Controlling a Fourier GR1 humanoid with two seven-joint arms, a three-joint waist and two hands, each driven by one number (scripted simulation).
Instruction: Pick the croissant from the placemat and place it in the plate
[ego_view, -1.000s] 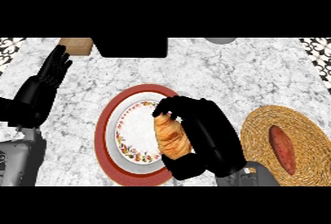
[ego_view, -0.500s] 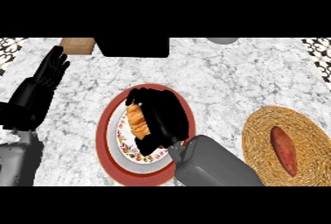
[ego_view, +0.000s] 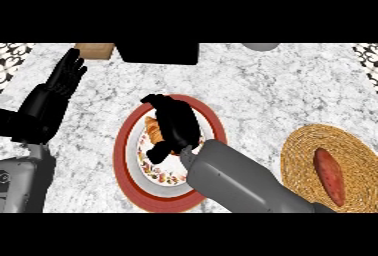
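The croissant (ego_view: 153, 131) is golden brown and sits low over the left inside of the white plate (ego_view: 151, 172), which has a flowered rim and a broad red border. My right hand (ego_view: 177, 125) reaches across the plate from the lower right. Its fingers curl above the croissant and its thumb below, and it is opening to let go of the croissant and hides the right side of it. The round woven placemat (ego_view: 310, 145) lies at the right. My left hand (ego_view: 55, 92) rests open at the far left, fingers up.
A reddish oblong food item (ego_view: 329, 176) lies on the placemat. At the back edge stand a brown box (ego_view: 94, 50), a black block (ego_view: 159, 52) and a grey object (ego_view: 258, 46). Marbled counter surrounds the plate.
My right hand has carried the croissant leftward over the plate, from its right part to its left inside. My forearm has swung further in over the plate. The left hand has stayed still.
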